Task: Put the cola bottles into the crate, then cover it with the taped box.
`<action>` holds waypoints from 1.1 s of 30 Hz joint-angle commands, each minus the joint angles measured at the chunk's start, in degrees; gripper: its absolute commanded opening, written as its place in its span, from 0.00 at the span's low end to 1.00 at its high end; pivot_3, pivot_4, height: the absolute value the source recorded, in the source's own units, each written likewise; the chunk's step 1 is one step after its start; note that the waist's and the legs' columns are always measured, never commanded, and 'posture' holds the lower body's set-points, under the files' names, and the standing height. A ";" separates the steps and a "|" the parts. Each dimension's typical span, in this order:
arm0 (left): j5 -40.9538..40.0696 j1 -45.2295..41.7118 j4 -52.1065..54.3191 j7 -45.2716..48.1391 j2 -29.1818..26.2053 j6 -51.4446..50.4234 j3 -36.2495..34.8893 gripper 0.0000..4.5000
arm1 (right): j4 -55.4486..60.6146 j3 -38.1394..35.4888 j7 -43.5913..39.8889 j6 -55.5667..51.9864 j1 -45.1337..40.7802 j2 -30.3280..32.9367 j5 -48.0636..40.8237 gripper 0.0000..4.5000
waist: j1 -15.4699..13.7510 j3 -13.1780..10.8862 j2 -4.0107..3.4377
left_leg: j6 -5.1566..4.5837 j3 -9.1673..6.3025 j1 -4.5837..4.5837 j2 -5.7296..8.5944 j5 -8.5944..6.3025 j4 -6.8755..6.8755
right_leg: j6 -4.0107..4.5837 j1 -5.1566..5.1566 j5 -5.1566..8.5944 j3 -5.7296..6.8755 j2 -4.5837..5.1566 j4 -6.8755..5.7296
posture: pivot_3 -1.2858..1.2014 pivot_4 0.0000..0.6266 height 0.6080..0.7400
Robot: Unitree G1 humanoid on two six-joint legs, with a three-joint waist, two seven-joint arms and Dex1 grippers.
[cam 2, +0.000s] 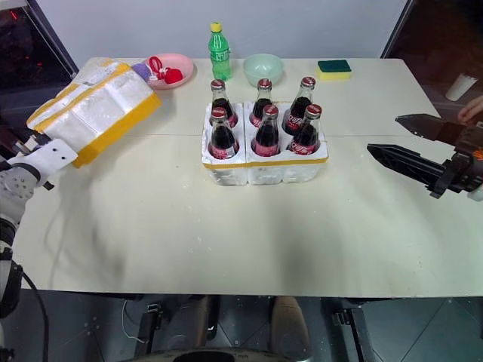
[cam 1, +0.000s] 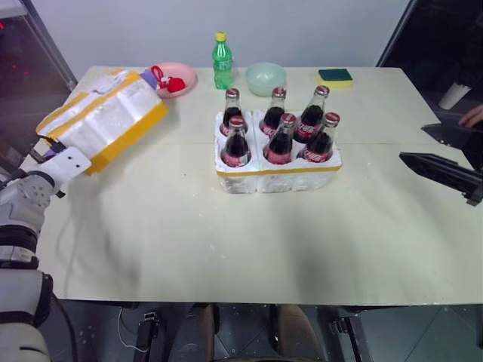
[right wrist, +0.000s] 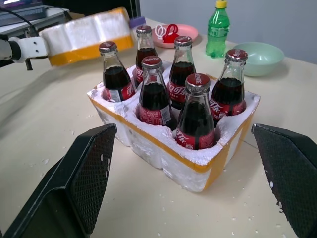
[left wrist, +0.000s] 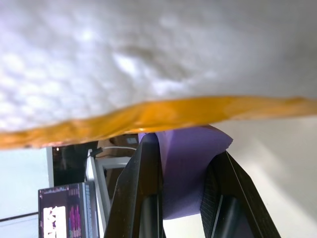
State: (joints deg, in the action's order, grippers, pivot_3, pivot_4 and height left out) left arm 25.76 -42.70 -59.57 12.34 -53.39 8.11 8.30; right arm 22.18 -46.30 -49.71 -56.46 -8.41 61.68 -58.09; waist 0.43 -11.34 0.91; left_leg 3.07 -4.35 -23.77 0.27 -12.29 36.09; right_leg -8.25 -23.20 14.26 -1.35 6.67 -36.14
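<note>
Left gripper [left wrist: 181,198] is clamped on the purple tab of the taped box [cam 1: 106,117], tilted at the worktop's [cam 1: 226,241] left; such a hold may slip; right gripper [cam 2: 400,147] gapes beside the full crate [cam 1: 278,175].

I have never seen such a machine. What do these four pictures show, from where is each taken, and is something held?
This is a two-armed robot. Two pictures come from its head, looking down on a table; the other two come from cameras on its wrists. Six cola bottles stand in the crate. Behind are a green bottle, a pink plate, a green bowl and a sponge. The left gripper is shut on the purple tab of the taped box. The right gripper is open, holding nothing.
</note>
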 commanded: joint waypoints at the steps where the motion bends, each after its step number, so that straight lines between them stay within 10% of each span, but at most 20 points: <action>1: -2.29 -5.22 5.64 1.25 -0.67 2.01 -1.98 0.08 | -0.58 -2.20 0.29 1.38 0.38 0.47 0.80 1.00 | -0.24 -0.04 0.07 | 0.00 0.00 -0.01 0.00 0.00 0.00 | 0.00 0.00 0.00 0.00 0.00 0.00 | 0.52 0.24 0.99; 16: -7.63 -16.62 52.00 32.60 4.61 -15.41 2.86 0.08 | 1.01 -0.15 1.43 2.94 3.26 -1.19 2.83 1.00 | 0.47 -0.03 0.20 | 0.01 -0.02 -0.33 0.02 0.02 0.02 | -0.07 -0.21 -0.02 0.01 -0.03 0.02 | 0.52 0.24 0.99; 33: 1.02 -19.61 64.21 48.73 1.47 -11.27 10.00 0.08 | -0.01 1.95 6.83 3.40 -0.15 -4.49 0.62 1.00 | 0.41 -0.03 0.18 | 0.00 -0.04 -0.34 0.01 0.02 0.07 | -0.09 -0.20 0.01 -0.03 -0.06 0.03 | 0.52 0.24 0.99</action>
State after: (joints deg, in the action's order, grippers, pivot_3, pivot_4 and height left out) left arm 25.31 -62.16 2.74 60.14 -50.54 -4.48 18.85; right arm 22.11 -43.43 -43.13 -54.43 -7.36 57.31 -56.56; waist 0.84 -11.37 1.09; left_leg 3.07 -4.39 -24.11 0.29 -12.27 36.16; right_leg -8.35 -23.40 14.26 -1.38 6.61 -36.10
